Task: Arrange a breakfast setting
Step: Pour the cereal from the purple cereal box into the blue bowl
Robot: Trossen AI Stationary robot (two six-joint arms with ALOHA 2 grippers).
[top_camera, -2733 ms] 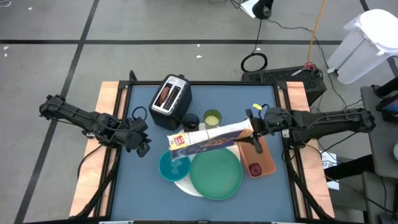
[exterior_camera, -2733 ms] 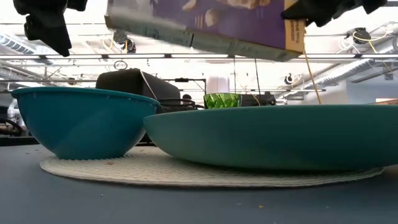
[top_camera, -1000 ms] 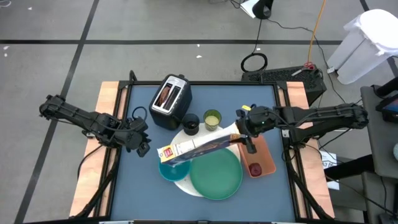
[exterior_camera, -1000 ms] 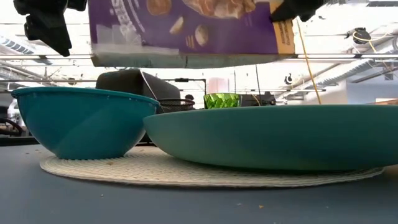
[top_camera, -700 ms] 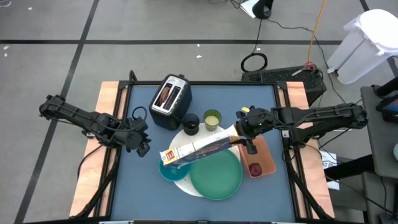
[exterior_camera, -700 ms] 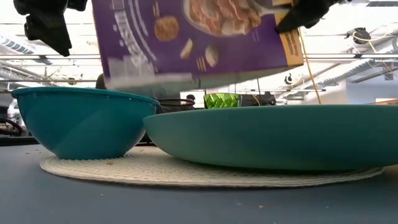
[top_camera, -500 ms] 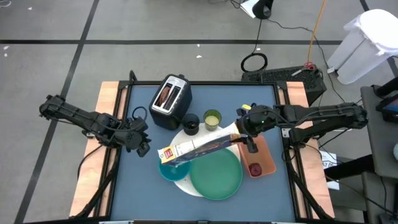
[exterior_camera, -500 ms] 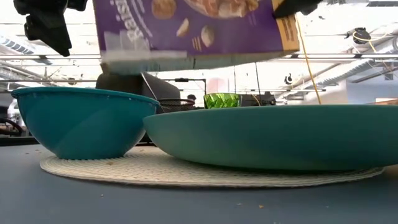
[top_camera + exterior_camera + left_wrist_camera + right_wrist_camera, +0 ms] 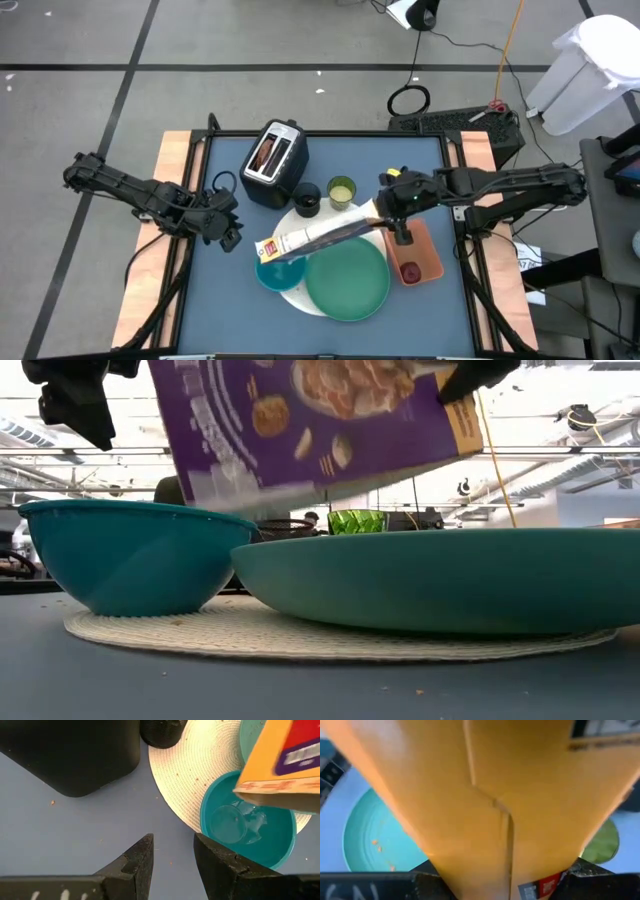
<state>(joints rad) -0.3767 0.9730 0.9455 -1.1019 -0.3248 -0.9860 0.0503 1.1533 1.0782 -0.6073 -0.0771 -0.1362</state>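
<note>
The right gripper (image 9: pixel 385 207) is clenched on one end of a purple and yellow cereal box (image 9: pixel 318 236), holding it tilted in the air so that its far, lower end hangs over the small teal bowl (image 9: pixel 272 270); in the low view the box (image 9: pixel 310 425) slants down toward the bowl's rim (image 9: pixel 130 555) without touching it. The bowl sits on the white round plate (image 9: pixel 300 293), a woven mat-like disc, at its left side, and the large green plate (image 9: pixel 348 281) lies on the same disc just beside the bowl, to its right. Behind them, near the middle of the table (image 9: pixel 230 310), the black cup (image 9: pixel 308 199) and the yellow-green cup (image 9: pixel 341 189) stand side by side, with the silver-black toaster (image 9: pixel 272 160) to their left. The orange rectangular tray (image 9: pixel 420 258) lies at the right of the green plate, partly under the right arm, with a small red fruit (image 9: pixel 409 271) on it. The left gripper (image 9: pixel 229 231) waits over the table's left side, well apart from the dishes, its jaws released with a clear gap between the fingers (image 9: pixel 140 857) in the left wrist view, which looks toward the bowl (image 9: pixel 265 840)
</note>
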